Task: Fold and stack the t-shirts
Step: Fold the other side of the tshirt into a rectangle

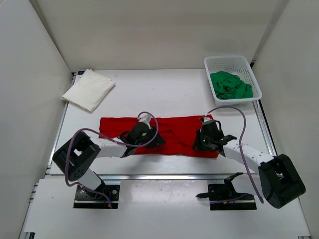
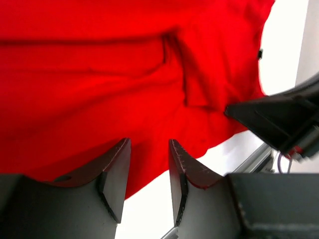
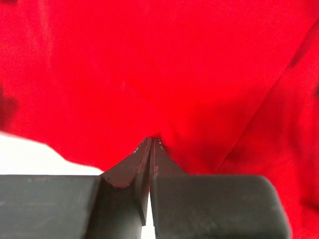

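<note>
far left at the back, the white t-shirt (image 1: 89,90) lies folded on the desk (image 1: 164,94), well apart from the action. moving in, the left fingers (image 2: 117,169) stand partly open with nothing clamped, tips right at the near hem of the red t-shirt (image 1: 174,130), cloth spreading ahead of them. that shirt is a long band running left to right across the middle, both arms at its near edge, one toward each half. the right fingers (image 3: 142,162) are pressed together and look to be pinching that near hem. bare desk lies beyond the far edge, so a fold away from the arms looks roomy. far right, the green t-shirt (image 1: 229,85) sits bunched in the basket (image 1: 227,59).
</note>
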You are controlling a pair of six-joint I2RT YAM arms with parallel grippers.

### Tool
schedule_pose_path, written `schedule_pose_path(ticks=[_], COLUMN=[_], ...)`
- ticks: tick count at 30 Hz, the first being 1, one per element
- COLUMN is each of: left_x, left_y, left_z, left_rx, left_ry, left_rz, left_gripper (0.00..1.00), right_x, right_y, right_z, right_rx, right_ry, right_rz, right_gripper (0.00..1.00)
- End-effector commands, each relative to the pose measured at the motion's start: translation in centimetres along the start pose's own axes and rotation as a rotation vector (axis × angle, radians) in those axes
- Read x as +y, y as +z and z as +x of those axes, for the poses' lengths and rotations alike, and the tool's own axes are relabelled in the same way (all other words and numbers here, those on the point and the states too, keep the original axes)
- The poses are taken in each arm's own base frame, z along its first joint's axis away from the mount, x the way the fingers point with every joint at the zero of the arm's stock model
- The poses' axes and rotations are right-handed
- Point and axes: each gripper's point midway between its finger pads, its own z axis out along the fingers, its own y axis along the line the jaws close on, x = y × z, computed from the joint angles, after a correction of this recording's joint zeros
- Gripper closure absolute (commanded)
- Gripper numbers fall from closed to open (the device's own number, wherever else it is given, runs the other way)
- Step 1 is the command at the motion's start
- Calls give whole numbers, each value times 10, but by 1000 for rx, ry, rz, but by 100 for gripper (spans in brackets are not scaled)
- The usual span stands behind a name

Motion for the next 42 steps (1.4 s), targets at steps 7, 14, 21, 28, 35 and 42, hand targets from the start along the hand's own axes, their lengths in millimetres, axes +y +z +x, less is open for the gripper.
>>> schedule_pose_path(ticks=[7,14,21,28,35,42], left_x=[-55,-71,-65,-51,-45,-49], left_y=[25,40,60,58,62,67], left_z=[1,-2,8,11,14,15], left_rx=[10,-1,22,-10,0,7], left_ry=[-23,-81,-102,-117,-131,-148], left_rz=[121,141,96,44,22,42], left_gripper=[49,55,67,68,58,73], right_x=[12,0,0,0,0,-4], right_y=[-26,-26,-24,-29,-26,-18], right_z=[-18,-51,-66,-74,-70,-65], right_rx=[-86,-184,-229,-267,-253,-234], right_ry=[-33,22,59,57,65,68], right_rz=[-26,-31,-47,-45,-62,-57], right_gripper=[98,96,96,95,95,95])
